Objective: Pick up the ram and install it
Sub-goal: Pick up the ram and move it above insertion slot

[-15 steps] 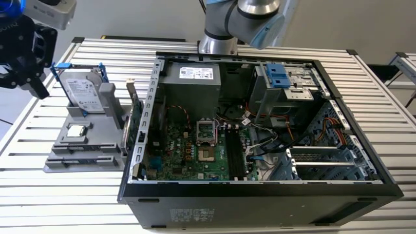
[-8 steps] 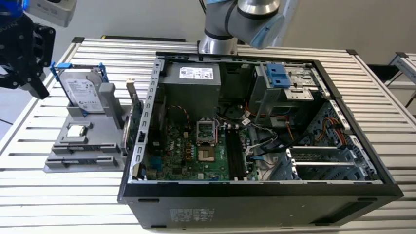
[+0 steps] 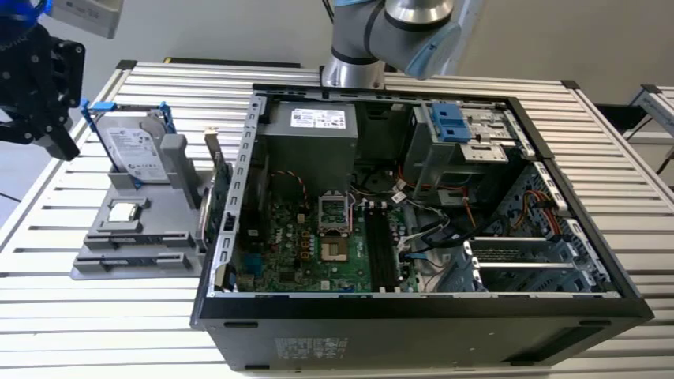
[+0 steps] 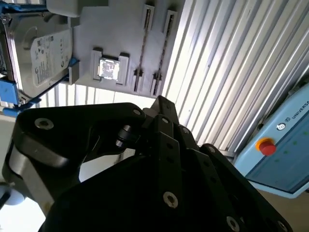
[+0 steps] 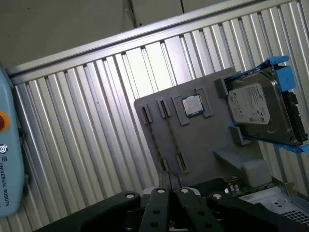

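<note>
Hovering beside the drive (image 3: 135, 146), my gripper (image 5: 169, 181) looks closed on nothing, well apart from the ram (image 3: 218, 166). It stands on edge on the fixture (image 3: 137, 260), so I judge a skewed reach could clip the fixture or tip it.

We've got a ribbed aluminium slat table (image 3: 106, 332) carrying everything here. Sitting straight on it in the exterior view are an open black desktop PC case (image 3: 421, 328), laid on its side across the middle and right, and a flat grey parts fixture (image 3: 158, 264) at left, right beside the case.
</note>
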`<state>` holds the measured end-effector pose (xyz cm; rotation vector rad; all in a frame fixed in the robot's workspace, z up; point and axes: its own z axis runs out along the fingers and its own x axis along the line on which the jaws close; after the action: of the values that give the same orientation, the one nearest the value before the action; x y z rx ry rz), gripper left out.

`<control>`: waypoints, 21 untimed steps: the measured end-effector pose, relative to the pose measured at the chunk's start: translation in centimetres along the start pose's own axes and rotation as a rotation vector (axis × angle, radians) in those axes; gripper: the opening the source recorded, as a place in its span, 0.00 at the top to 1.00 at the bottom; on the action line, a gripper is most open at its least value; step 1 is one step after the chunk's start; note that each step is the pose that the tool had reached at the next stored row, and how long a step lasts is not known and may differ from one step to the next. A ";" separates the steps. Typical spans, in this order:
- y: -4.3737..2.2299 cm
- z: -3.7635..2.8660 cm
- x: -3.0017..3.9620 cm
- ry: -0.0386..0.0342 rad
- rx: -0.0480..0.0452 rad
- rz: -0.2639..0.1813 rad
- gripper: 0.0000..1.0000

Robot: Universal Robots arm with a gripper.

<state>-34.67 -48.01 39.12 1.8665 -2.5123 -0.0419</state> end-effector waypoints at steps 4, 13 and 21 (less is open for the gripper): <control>0.00 0.00 0.00 0.0017 -0.0004 -0.060 1.00; 0.00 0.00 0.00 0.0058 -0.0014 -0.207 1.00; 0.00 0.00 0.00 0.0096 -0.0022 -0.341 1.00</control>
<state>-34.67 -48.01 39.12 2.2623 -2.1566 -0.0382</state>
